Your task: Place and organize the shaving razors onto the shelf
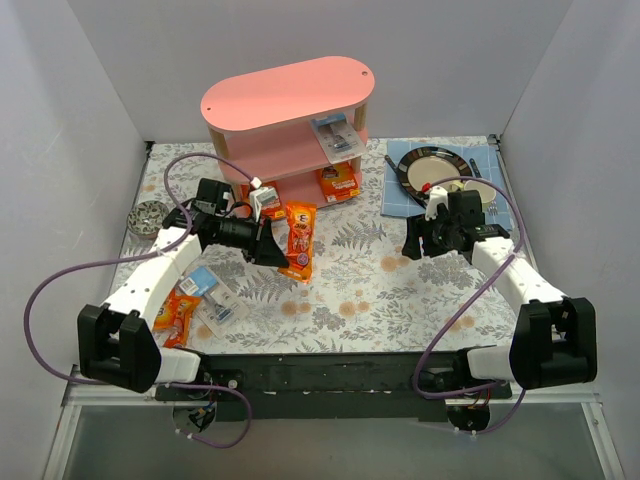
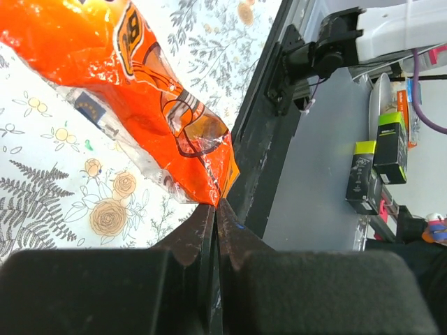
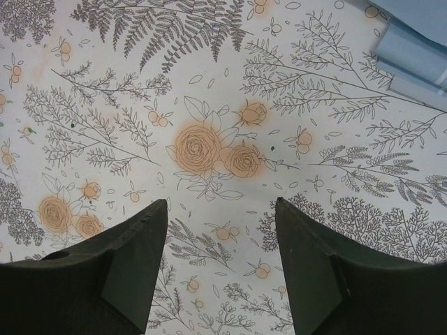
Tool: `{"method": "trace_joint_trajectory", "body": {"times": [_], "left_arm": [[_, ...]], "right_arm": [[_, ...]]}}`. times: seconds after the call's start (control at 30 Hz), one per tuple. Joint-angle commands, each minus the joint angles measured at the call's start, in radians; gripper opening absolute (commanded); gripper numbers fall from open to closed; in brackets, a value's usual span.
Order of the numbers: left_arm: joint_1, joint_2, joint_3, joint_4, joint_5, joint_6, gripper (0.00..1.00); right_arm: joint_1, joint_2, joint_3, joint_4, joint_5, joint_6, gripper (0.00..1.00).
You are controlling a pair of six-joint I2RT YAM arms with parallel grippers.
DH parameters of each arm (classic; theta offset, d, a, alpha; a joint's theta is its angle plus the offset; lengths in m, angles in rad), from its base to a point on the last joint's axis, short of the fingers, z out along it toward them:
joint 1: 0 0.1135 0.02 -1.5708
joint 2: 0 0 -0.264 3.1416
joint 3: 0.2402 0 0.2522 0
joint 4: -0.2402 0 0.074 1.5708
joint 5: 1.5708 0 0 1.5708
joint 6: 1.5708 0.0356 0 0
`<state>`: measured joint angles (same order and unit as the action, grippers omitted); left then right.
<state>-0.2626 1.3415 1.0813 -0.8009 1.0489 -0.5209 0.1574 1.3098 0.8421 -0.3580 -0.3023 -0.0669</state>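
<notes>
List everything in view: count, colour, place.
shelf: one, pink, far centre.
blister pack: one, white-blue, shelf's middle tier.
orange cards: two, bottom tier.
orange bag: one, in front of the shelf, held by its edge.
loose packs: about three, orange and white-blue, beside the left arm.
plate: one, dark, on a blue cloth, far right.
round tin: one, grey, far left.
tablecloth: one, floral.
left gripper: shut on the orange bag.
right gripper: open, empty, above the tablecloth.

One shelf (image 1: 290, 95), one plate (image 1: 435, 168), two hands (image 1: 278, 250) (image 1: 415, 240), about seven razor packs (image 1: 300, 240)
</notes>
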Motion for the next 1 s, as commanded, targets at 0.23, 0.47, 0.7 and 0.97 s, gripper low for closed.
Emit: {"method": "trace_joint_trajectory", "body": {"times": [0.23, 0.47, 0.7, 0.97], "left_arm": [[0.164, -0.107, -0.073, -0.053, 0.019, 0.07, 0.0], [0.256, -0.151, -0.083, -0.09, -0.001, 0.097, 0.0], [0.261, -0.173, 0.151, -0.064, 0.158, 0.056, 0.0], [0.26, -0.032, 0.452, 0.014, 0.342, -0.057, 0.0]], "right_arm": [[-0.004, 0.031, 0.078, 0.01, -0.037, -0.017, 0.7], [-0.002, 0.023, 0.068, 0.024, -0.046, -0.019, 0.69], [-0.004, 0.028, 0.051, 0.031, -0.044, -0.027, 0.69], [-0.004, 0.069, 0.069, 0.042, -0.043, -0.033, 0.69]]}}
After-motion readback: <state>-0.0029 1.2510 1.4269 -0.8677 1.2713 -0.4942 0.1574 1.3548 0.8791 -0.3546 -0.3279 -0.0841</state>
